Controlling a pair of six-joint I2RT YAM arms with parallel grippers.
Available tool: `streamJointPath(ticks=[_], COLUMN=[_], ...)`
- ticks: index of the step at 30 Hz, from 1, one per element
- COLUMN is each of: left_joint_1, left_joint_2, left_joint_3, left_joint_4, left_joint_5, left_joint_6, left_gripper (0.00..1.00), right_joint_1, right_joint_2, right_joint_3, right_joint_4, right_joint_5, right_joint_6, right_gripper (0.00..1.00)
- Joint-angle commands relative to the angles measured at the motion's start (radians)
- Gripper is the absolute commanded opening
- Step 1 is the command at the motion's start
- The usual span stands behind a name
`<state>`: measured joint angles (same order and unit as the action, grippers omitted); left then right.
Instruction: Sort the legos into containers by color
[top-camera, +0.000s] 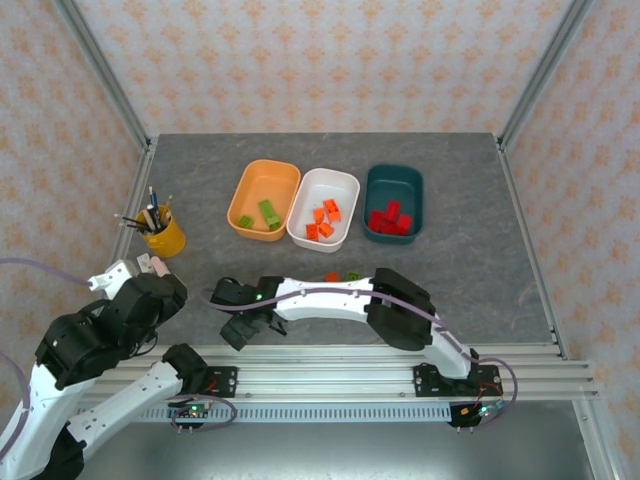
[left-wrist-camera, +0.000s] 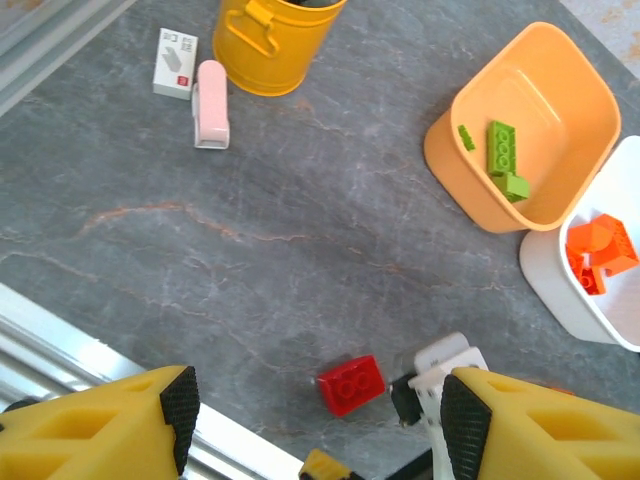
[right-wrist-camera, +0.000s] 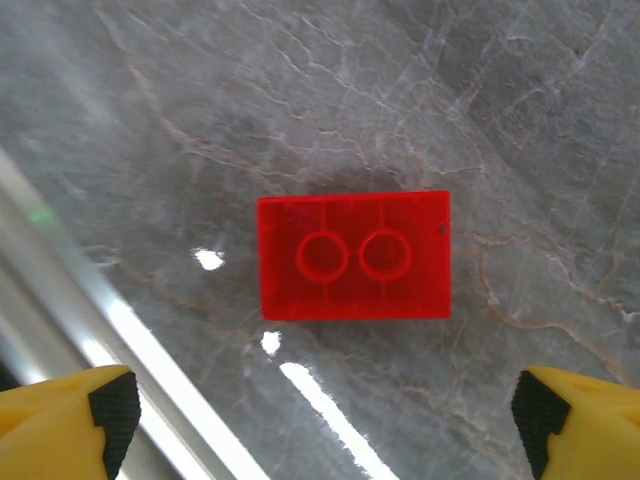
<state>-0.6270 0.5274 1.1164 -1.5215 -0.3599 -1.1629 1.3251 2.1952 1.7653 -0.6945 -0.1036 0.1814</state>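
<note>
Right wrist view: 1 red brick (right-wrist-camera: 353, 256) is seen flat on the table (right-wrist-camera: 520, 120), under the right gripper (right-wrist-camera: 322, 412), which is spread wide and touches nothing. The left gripper (left-wrist-camera: 322, 415) is spread and empty. In the orange tub (top-camera: 265, 185) green bricks (top-camera: 268, 212) are seen, in the white tub (top-camera: 335, 186) orange bricks (top-camera: 324, 220), in the teal tub (top-camera: 393, 185) red bricks (top-camera: 390, 220).

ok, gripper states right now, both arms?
left gripper: open, holding nothing.
right gripper: open, jaws wide over a loose red brick, not gripping it.
</note>
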Motion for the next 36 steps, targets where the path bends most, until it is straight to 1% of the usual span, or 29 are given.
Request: streamJointPath(ticks=[1,3,8,12,17,19,23,26,29,31,34,36], left_joint_1=[-0.005,-0.005,-0.005,-0.005,-0.006,-0.005,-0.005,-0.005,-0.005,-0.005,-0.005,-0.005], left_joint_2=[-0.030,-0.044,-0.049,-0.047,-0.047,-0.047,-0.048,-0.047,-0.047,-0.046,-0.027,0.005], left_joint_3=[0.031,0.037,0.046,0.048,0.039,0.036,0.024,0.017,0.003,-0.015,-0.064,-0.105], left_joint_4=[-0.103,-0.110,-0.115,-0.108,-0.097,-0.091,-0.077,-0.069,-0.042,0.006,0.136,0.257], left_joint_5=[-0.060,-0.061,-0.056,-0.045,-0.040,-0.036,-0.030,-0.027,-0.010,0.021,0.113,0.205], left_joint_6=[-0.037,-0.037,-0.028,-0.024,-0.024,-0.024,-0.026,-0.026,-0.015,0.010,0.069,0.104], left_gripper=[0.68,0.68,0.68,0.68,0.68,0.68,0.68,0.68,0.68,0.68,0.68,0.68], right_joint_1=[-0.013,-0.014,-0.019,-0.039,-0.043,-0.044,-0.055,-0.061,-0.074,-0.092,-0.137,-0.187], right_joint_2=[0.059,0.094,0.175,0.222,0.223,0.224,0.221,0.201,0.158,0.119,0.034,-0.046], right_joint_3=[0.111,0.148,0.247,0.302,0.301,0.299,0.291,0.280,0.262,0.243,0.194,0.150], right_joint_4=[-0.108,-0.120,-0.153,-0.201,-0.198,-0.200,-0.198,-0.190,-0.177,-0.172,-0.164,-0.165], right_joint_5=[0.058,0.044,0.036,0.023,0.006,0.007,0.003,0.001,0.011,0.017,0.042,0.062], right_joint_6=[-0.014,-0.014,-0.002,0.028,0.026,0.028,0.041,0.043,0.051,0.061,0.070,0.068], right_gripper=[0.98,0.96,0.87,0.76,0.73,0.68,0.54,0.50,0.48,0.48,0.47,0.47])
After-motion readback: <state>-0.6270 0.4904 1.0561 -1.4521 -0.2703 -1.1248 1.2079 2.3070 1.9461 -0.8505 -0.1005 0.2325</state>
